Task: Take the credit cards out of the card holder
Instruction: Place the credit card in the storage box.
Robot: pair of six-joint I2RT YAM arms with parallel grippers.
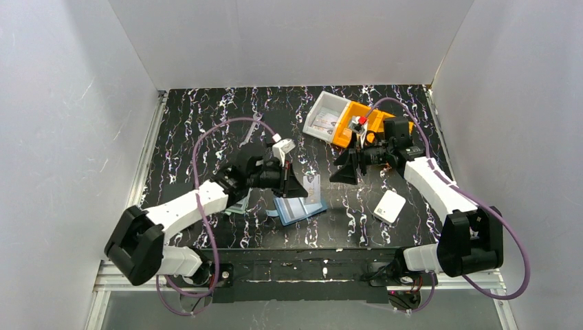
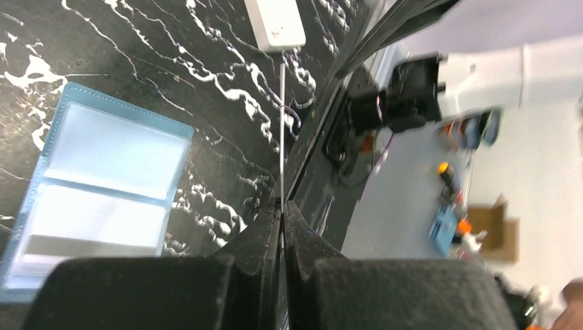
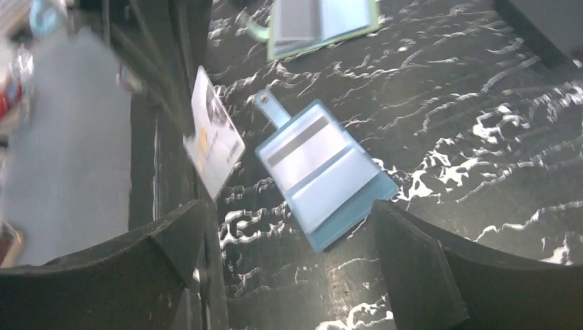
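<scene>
The blue card holder (image 1: 300,209) lies open and flat on the black marbled table, its clear pockets facing up (image 2: 103,185) (image 3: 323,172). My left gripper (image 1: 297,184) (image 2: 282,206) is shut on a credit card (image 1: 313,184) held upright above the holder. That card shows edge-on as a thin line (image 2: 282,124) in the left wrist view, and its portrait face (image 3: 214,141) shows in the right wrist view. Another card holder (image 1: 239,204) (image 3: 323,24) with greenish edges lies flat beside the left arm. My right gripper (image 1: 344,170) (image 3: 289,213) stands open and empty, just right of the held card.
A white rounded box (image 1: 390,205) (image 2: 275,24) lies at the right front. A white tray (image 1: 325,117) and an orange bin (image 1: 359,124) sit at the back right. The table's front edge runs close in front of the holder.
</scene>
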